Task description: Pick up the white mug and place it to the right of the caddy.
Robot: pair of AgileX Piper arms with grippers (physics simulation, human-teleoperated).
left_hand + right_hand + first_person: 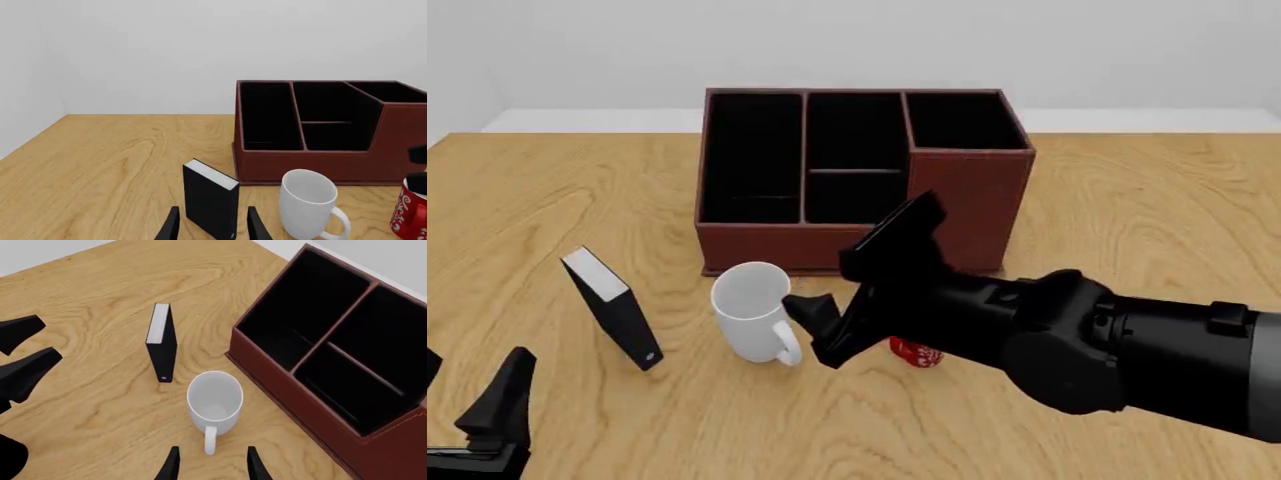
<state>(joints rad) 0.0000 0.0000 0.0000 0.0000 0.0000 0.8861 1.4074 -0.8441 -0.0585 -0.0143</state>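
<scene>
Right hand [211, 466] hovers spread apart over the white mug's [751, 309] handle, before the caddy [961, 190].

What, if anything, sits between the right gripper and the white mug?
Nothing visible. In the right wrist view the right gripper is open with the white mug straight ahead, its handle toward the fingers. The red mug sits beside, under the arm.

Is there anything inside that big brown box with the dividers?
The caddy looks empty: the right wrist view shows bare black floors in the nearer compartments. The taller end section's floor is hidden by its own wall, so I can't tell what is in there.
</scene>
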